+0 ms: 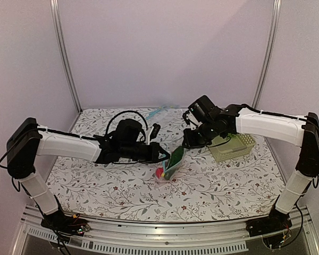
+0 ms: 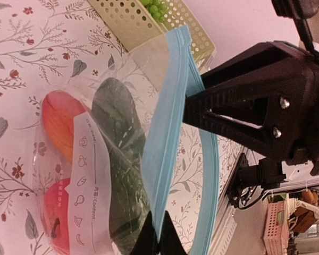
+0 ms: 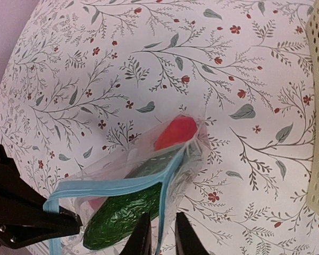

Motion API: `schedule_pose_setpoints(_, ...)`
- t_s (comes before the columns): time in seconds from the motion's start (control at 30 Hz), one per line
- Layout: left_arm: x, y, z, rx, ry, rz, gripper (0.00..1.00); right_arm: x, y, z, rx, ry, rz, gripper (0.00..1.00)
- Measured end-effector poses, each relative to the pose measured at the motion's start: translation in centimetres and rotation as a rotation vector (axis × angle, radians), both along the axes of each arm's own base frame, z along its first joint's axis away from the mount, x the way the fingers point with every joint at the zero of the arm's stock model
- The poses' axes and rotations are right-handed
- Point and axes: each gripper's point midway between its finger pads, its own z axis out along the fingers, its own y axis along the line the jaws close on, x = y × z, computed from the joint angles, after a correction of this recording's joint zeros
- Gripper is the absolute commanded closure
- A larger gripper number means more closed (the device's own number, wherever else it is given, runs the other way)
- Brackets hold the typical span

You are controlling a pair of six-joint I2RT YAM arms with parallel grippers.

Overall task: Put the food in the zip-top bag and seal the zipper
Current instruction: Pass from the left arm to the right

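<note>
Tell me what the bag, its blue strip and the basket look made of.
Zip-top bag: thin clear plastic film, glossy and wrinkled, contents visible through it. Zipper strip: thicker opaque light blue plastic, matte-looking. Basket: probably rigid pale yellow plastic, evenly perforated.

Soft, even light falls from overhead, giving the walls (image 1: 165, 53) a faint pink cast. Shadows on the table (image 1: 122, 196) are weak and diffuse. The zip-top bag (image 2: 122, 106) carries pale glare on its crinkles (clearest from the left wrist). The top view is slightly soft.
</note>
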Motion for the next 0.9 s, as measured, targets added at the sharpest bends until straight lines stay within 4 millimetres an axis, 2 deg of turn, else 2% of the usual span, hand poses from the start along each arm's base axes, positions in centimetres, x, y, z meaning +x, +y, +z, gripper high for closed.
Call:
schedule_pose_setpoints(0.03, 0.0, 0.1, 0.0, 0.011, -0.006, 0.000, 0.80, 0.0, 0.1, 0.0, 0.001, 0.002, -0.002, 0.99)
schedule_pose_setpoints(0.07, 0.1, 0.2, -0.1, 0.022, -0.012, -0.002, 0.70, 0.1, 0.1, 0.1, 0.002, 0.004, -0.004, 1.00)
schedule_pose_setpoints(0.17, 0.1, 0.6, 0.1, 0.053, -0.040, -0.001, 0.30, 0.1, 0.1, 0.6, 0.006, 0.008, -0.013, 1.00)
schedule_pose_setpoints(0.23, 0.2, 1.1, 0.7, 0.070, -0.072, 0.008, 0.16, 0.2, 0.0, 1.1, 0.004, 0.008, -0.027, 1.00)
schedule_pose_setpoints(0.4, 0.6, 3.1, 5.0, 0.082, -0.229, 0.057, 0.09, 0.6, -0.7, 2.3, -0.007, 0.007, -0.093, 1.00)
schedule_pose_setpoints(0.47, 0.3, 4.4, 7.1, 0.083, -0.322, 0.079, 0.09, 0.4, -1.2, 2.6, -0.009, 0.017, -0.127, 1.00)
schedule_pose_setpoints(0.57, -0.8, 5.8, 9.1, 0.102, -0.446, 0.091, 0.08, 0.3, -1.8, 3.3, 0.011, 0.025, -0.182, 1.00)
schedule_pose_setpoints(0.67, -2.8, 5.8, 8.6, 0.138, -0.520, 0.056, 0.08, 0.3, -1.9, 3.8, 0.041, 0.035, -0.232, 1.00)
schedule_pose_setpoints(0.77, -5.4, 5.6, 6.0, 0.188, -0.551, -0.013, 0.08, 0.4, -1.9, 4.0, 0.071, 0.054, -0.280, 1.00)
schedule_pose_setpoints(0.9, -7.1, 5.6, 3.4, 0.241, -0.564, -0.056, 0.13, 0.6, -1.9, 4.1, 0.103, 0.072, -0.342, 1.00)
